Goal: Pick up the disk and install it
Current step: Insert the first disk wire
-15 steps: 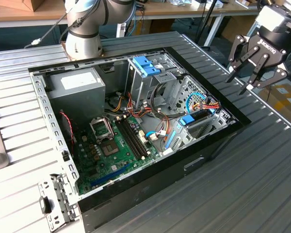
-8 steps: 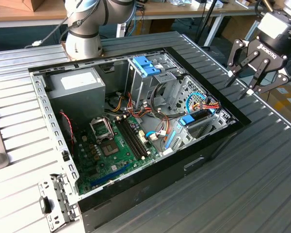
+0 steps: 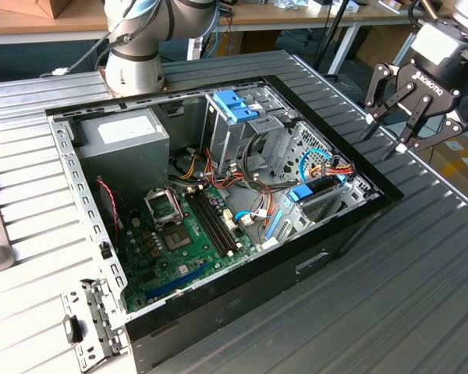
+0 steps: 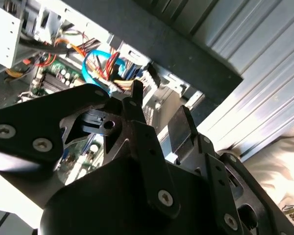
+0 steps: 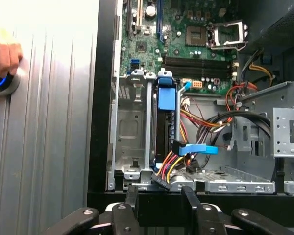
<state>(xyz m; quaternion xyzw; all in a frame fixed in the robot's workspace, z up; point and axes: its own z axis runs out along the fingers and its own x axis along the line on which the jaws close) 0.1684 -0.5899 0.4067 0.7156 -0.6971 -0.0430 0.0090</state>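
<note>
The flat silver-grey disk with blue plastic rails [image 5: 166,122] sits on edge in one bay of the open black computer case [image 3: 327,253]. My gripper [image 3: 403,117] hovers outside that case, above the ribbed grey table [image 3: 421,296], fingers spread, holding nothing.

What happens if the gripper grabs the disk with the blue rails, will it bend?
Probably not: the disk looks like a metal slab with plastic rails, so likely stiff and heavy for its size. It stands on edge in the drive cage, so a push might tip it against the cables.
</note>
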